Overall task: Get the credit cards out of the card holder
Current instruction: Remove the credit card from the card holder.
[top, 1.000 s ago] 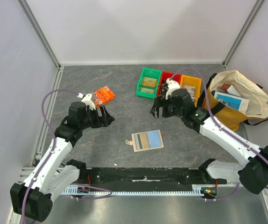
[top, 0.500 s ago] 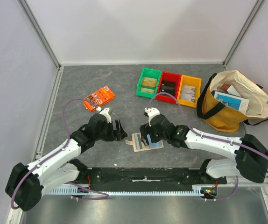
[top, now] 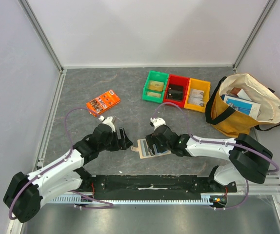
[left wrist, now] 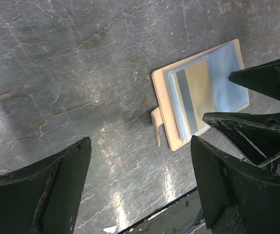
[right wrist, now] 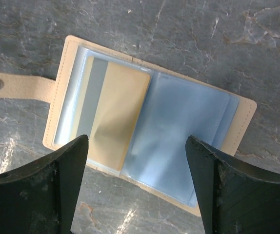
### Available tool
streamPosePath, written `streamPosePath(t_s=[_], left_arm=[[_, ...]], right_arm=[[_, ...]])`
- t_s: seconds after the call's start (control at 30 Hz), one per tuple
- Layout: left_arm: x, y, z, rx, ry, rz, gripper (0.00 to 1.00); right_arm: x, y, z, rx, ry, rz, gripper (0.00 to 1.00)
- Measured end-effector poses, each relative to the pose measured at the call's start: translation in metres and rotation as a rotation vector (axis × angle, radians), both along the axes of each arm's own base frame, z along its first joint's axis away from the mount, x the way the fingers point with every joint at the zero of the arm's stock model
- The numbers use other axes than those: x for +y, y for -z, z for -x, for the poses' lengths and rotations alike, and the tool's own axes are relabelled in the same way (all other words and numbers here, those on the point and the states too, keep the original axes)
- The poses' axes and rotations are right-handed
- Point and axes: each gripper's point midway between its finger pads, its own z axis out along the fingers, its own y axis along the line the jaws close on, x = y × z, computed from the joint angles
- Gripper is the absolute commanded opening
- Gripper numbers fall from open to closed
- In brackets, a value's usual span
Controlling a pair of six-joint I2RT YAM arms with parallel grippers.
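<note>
The beige card holder (top: 143, 147) lies open and flat on the grey table near the front edge, its tab (left wrist: 157, 124) pointing left. In the right wrist view the card holder (right wrist: 150, 124) shows clear blue-tinted sleeves, with a tan card with a grey stripe (right wrist: 115, 114) in the left sleeve. My right gripper (top: 154, 145) is open just above the holder, one finger over each sleeve. My left gripper (top: 124, 139) is open and empty, low over bare table left of the tab (left wrist: 140, 190).
An orange flat packet (top: 103, 102) lies at the left. Green (top: 155, 87), red (top: 177, 90) and yellow (top: 197, 93) bins stand at the back. A tote bag (top: 245, 105) with papers sits at the right. The black front rail (top: 150, 183) runs just below the holder.
Both arms have swung in and down to the card holder: the left gripper from beside the orange packet, the right from the bins to above the holder. The holder has not moved.
</note>
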Motion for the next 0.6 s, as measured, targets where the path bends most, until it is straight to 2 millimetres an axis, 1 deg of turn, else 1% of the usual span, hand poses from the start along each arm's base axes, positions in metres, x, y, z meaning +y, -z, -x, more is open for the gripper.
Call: streamPosePath(t_s=[0.17, 0.27, 0.33, 0.43, 0.5, 0.6], left_arm=[[0.001, -0.003, -0.002, -0.016, -0.010, 0.005, 0.88], [0.001, -0.004, -0.002, -0.017, -0.010, 0.007, 0.88], [0.000, -0.004, -0.002, -0.018, -0.009, 0.009, 0.88], [-0.002, -0.003, -0.002, -0.013, 0.000, 0.014, 0.88], [-0.005, 0.000, -0.002, -0.001, 0.009, 0.016, 0.87], [-0.009, 0.009, 0.000, 0.033, 0.028, 0.011, 0.84]], right_arm=[[0.005, 0.003, -0.010, -0.026, 0.020, 0.010, 0.86], [0.004, 0.003, -0.019, -0.040, 0.034, 0.026, 0.85], [0.000, 0.004, -0.027, -0.048, 0.048, 0.036, 0.84], [-0.013, 0.004, -0.043, -0.058, 0.089, 0.059, 0.82], [-0.021, 0.005, -0.049, -0.063, 0.099, 0.080, 0.81], [-0.022, 0.002, -0.047, -0.059, 0.075, 0.093, 0.81]])
